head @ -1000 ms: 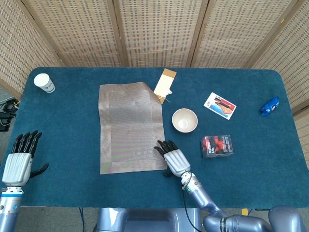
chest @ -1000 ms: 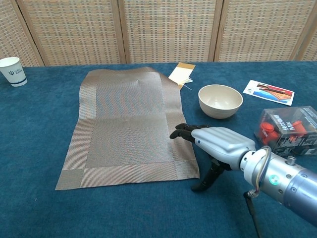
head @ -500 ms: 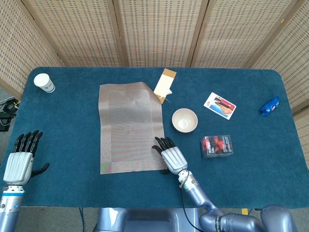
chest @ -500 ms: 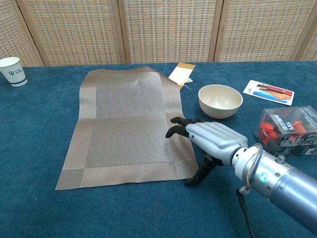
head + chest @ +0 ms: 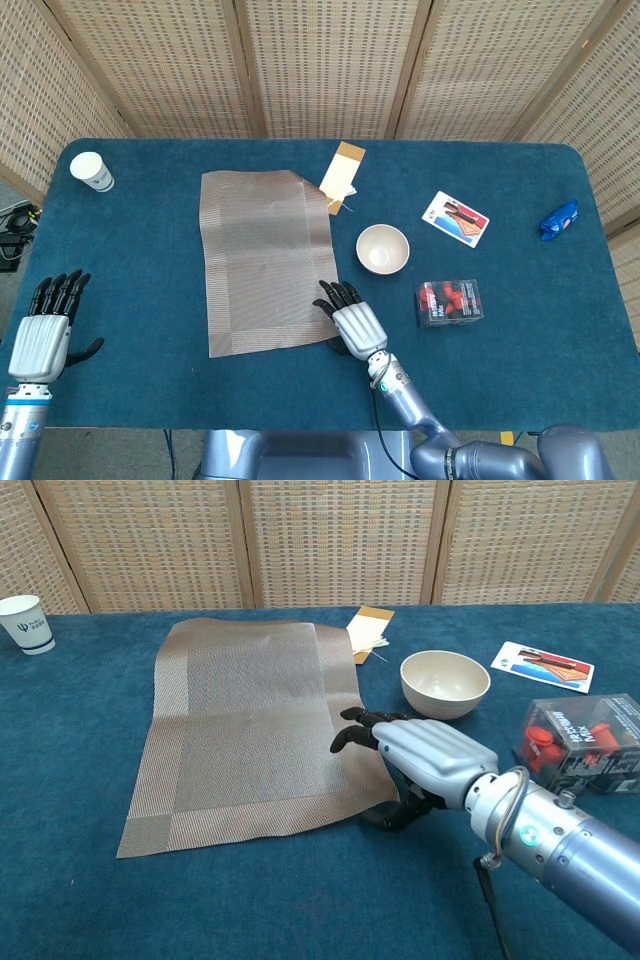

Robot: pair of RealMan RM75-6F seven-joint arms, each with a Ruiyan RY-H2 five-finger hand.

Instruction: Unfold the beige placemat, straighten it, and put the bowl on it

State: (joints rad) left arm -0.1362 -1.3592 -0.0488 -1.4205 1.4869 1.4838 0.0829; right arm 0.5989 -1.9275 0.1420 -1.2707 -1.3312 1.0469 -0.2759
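Beige placemat point(image 5: 265, 260) lies unfolded on the blue surface point(image 5: 520, 300); right robot hand point(image 5: 350, 318) has its thumb under the near right corner, fingers still open above it, bowl point(image 5: 383, 248) just beyond, left robot hand point(image 5: 42, 335) spread, well apart

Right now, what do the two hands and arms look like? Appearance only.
Both hands have ribbed silver-grey backs and black fingers. The right hand joins a metallic silver-blue forearm bearing a small green light, with a thin black cable looped at the wrist. The left hand sits on a similar silver forearm.
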